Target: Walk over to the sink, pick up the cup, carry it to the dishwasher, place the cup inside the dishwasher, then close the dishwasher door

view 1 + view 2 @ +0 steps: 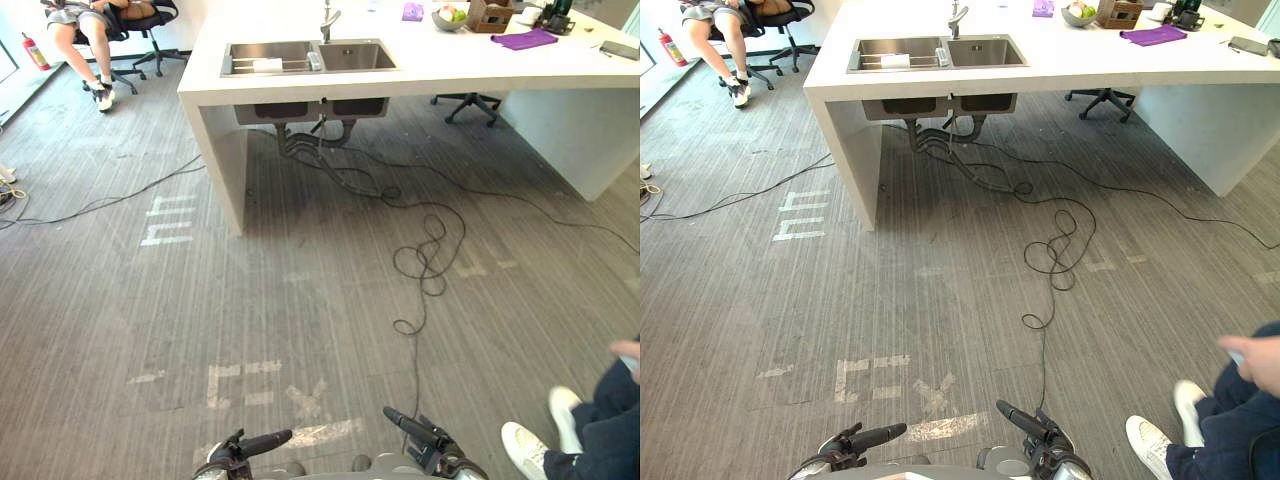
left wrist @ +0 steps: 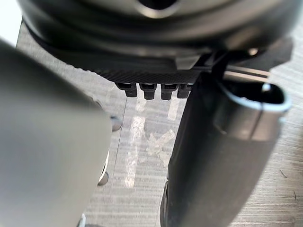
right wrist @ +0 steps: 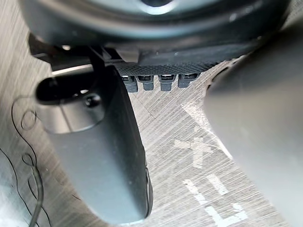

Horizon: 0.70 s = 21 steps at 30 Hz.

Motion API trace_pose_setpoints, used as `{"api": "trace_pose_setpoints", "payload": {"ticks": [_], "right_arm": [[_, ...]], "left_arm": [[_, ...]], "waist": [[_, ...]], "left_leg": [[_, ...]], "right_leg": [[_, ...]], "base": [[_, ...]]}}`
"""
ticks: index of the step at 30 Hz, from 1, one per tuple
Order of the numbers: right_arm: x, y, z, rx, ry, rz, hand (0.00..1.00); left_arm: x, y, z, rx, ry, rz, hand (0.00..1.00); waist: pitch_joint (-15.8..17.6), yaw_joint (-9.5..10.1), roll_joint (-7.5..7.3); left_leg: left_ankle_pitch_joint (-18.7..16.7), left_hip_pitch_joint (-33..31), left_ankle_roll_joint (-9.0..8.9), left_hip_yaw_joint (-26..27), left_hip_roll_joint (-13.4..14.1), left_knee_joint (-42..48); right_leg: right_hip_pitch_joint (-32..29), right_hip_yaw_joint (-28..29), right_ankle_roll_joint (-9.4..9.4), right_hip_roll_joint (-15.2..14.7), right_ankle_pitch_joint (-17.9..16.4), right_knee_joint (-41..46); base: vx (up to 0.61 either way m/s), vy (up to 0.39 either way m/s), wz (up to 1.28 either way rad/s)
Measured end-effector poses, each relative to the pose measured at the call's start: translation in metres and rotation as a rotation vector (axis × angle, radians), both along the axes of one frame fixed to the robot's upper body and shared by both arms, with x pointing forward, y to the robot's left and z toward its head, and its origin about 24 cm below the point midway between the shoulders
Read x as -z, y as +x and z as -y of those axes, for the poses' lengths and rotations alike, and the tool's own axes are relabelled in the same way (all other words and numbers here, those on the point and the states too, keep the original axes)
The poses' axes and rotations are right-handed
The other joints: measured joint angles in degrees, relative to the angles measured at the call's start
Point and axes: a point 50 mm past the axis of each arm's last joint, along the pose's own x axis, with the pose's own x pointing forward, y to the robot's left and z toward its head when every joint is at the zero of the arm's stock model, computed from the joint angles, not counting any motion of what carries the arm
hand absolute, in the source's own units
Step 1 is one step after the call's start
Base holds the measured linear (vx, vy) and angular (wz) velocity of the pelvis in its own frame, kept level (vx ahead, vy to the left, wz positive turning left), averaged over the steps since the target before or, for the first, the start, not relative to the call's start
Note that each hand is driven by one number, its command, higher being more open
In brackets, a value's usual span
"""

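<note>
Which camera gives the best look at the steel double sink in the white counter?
The right eye view: both basins of the stainless-steel double sink and its tap show unobstructed. The left eye view nearly matches; both wrist views face the grey floor.

**Left hand** (image 1: 240, 447) and **right hand** (image 1: 432, 447), seen from above: near-black, slender jointed casings with pale silver-grey parts at the base.

**Left wrist view.** A broad, glossy black housing (image 2: 142, 28) with a curved outline. Beneath it runs a band of finely ribbed black material (image 2: 142, 75). The fingers (image 2: 149, 90) appear as a row of short, square-ended black tips. The thumb (image 2: 208, 165) is a thick, smooth, dark-grey cylinder under a rounded collar (image 2: 255, 106) with a pale, shiny rim.

**Right wrist view.** The same housing, ribbed band and row of fingers (image 3: 161, 81). The thumb (image 3: 99, 161) is smooth and dark grey with a rounded end. One small round screw head (image 3: 91, 100) sits in the black joint near its base.
</note>
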Motion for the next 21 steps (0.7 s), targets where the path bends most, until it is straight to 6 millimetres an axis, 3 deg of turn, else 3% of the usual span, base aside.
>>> {"api": "trace_pose_setpoints", "payload": {"ticks": [4, 6, 7, 9, 11, 12, 13, 14, 16, 17, 18, 19, 20, 21], "right_arm": [[0.003, -0.001, 0.002, -0.013, 0.018, -0.023, 1.0], [0.002, 0.0, 0.007, -0.022, 0.018, -0.025, 1.0], [0.001, 0.002, 0.007, -0.024, 0.028, -0.006, 1.0], [-0.002, 0.008, 0.008, -0.02, 0.033, 0.029, 1.0], [-0.006, 0.013, 0.005, 0.001, 0.046, 0.068, 1.0], [-0.007, 0.013, 0.003, 0.009, 0.052, 0.078, 1.0], [-0.007, 0.012, 0.002, 0.011, 0.055, 0.077, 1.0], [-0.005, 0.007, 0.0, 0.017, 0.061, 0.063, 1.0], [-0.006, 0.008, 0.007, 0.04, 0.052, 0.069, 1.0], [-0.007, 0.007, 0.012, 0.053, 0.042, 0.069, 1.0], [-0.007, 0.005, 0.015, 0.067, 0.037, 0.066, 1.0], [-0.007, 0.004, 0.016, 0.071, 0.037, 0.065, 1.0], [-0.006, -0.001, 0.018, 0.084, 0.036, 0.059, 1.0], [-0.006, -0.003, 0.019, 0.086, 0.031, 0.051, 1.0]], "left_arm": [[0.001, 0.004, -0.003, 0.022, -0.021, -0.009, 1.0], [0.001, 0.008, -0.003, 0.041, -0.024, -0.021, 1.0], [0.001, 0.012, -0.004, 0.054, -0.024, -0.028, 1.0], [0.0, 0.017, -0.005, 0.083, -0.023, -0.04, 1.0], [-0.004, 0.028, -0.007, 0.117, -0.013, -0.031, 1.0], [-0.006, 0.031, -0.01, 0.124, -0.003, -0.021, 1.0], [-0.007, 0.032, -0.012, 0.125, 0.001, -0.017, 1.0], [-0.008, 0.033, -0.015, 0.121, 0.004, -0.011, 1.0], [-0.008, 0.035, -0.01, 0.121, -0.016, -0.004, 1.0], [-0.007, 0.033, -0.004, 0.127, -0.042, -0.01, 1.0], [-0.006, 0.032, -0.002, 0.137, -0.058, -0.009, 1.0], [-0.006, 0.031, -0.002, 0.139, -0.061, -0.01, 1.0], [-0.006, 0.03, -0.001, 0.141, -0.073, -0.012, 1.0], [-0.003, 0.024, 0.0, 0.133, -0.076, -0.024, 1.0]], "waist": [[0.89, 0.18, -1.11], [2.21, -0.22, -1.1], [2.88, -0.79, -1.01], [3.67, -1.85, -0.37], [5.22, -2.38, -0.46], [5.9, -2.56, -1.43], [6.24, -2.55, -2.08], [6.6, -2.5, -3.51], [7.34, -3.0, -1.01], [6.82, -3.01, 0.58], [6.33, -2.96, 1.73], [6.26, -2.94, 1.85], [5.87, -2.87, 2.47], [5.31, -2.59, 3.3]], "left_leg": [[-2.54, 0.92, -0.09, 1.24, -0.42, 1.33], [-2.66, 3.51, 0.15, 1.08, -0.31, 0.21], [-2.91, 4.38, 0.3, 0.01, 0.31, 0.44], [-3.28, 4.09, -0.24, -2.0, 2.33, 1.09], [-3.61, 2.91, -0.79, -5.09, 4.21, 1.19], [-4.2, 2.53, -1.79, -6.92, 4.05, 1.45], [-4.62, 2.73, -2.45, -7.38, 3.65, 1.85], [-6.23, 3.67, -4.51, -8.29, 2.89, 3.41], [-8.07, 4.14, -5.16, -9.04, 4.73, 5.05], [-9.46, 4.14, -6.26, -9.69, 6.31, 5.87], [-11.53, 4.65, -7.08, -10.4, 8.15, 7.12], [-11.98, 4.91, -7.23, -10.56, 8.48, 7.34], [-13.78, 6.22, -7.01, -10.73, 9.76, 8.02], [-13.73, 6.93, -7.16, -10.52, 10.82, 10.27]], "right_leg": [[-2.81, -3.32, -0.21, -3.07, -1.07, 9.21], [-5.36, -3.41, 1.75, -4.67, -0.82, 17.83], [-7.5, -3.29, 1.22, -4.94, -2.31, 19.64], [-10.02, -2.7, 1.12, -3.92, -2.09, 14.71], [-11.65, -1.47, 1.9, -3.05, 4.57, -0.58], [-11.27, -0.52, 3.75, -4.02, 9.27, -10.9], [-10.99, -0.11, 4.35, -4.99, 9.56, -12.9], [-10.07, 0.15, 5.1, -6.72, 12.47, -13.57], [-10.33, 0.48, 5.57, -5.78, 14.06, -9.85], [-11.64, 1.45, 5.34, -4.41, 13.95, -6.11], [-13.12, 1.68, 3.14, -3.02, 12.77, -0.34], [-13.37, 1.59, 2.38, -2.9, 12.3, 0.9], [-13.98, 1.06, -1.79, -2.29, 9.52, 5.57], [-13.95, 0.8, -2.84, -1.76, 6.32, 8.37]], "base": [[0.02, -0.012, -0.09], [0.04, -0.008, 0.04], [0.07, -0.025, 0.33], [0.09, -0.053, 0.51], [0.17, -0.123, 0.68], [0.25, -0.189, 0.63], [0.32, -0.285, 0.57], [0.3, -0.297, 0.37], [0.35, -0.295, 0.33], [0.48, -0.31, 0.33], [0.41, -0.254, 0.27], [0.38, -0.243, 0.21], [0.3, -0.167, 0.06], [0.45, -0.241, 0.02]]}}
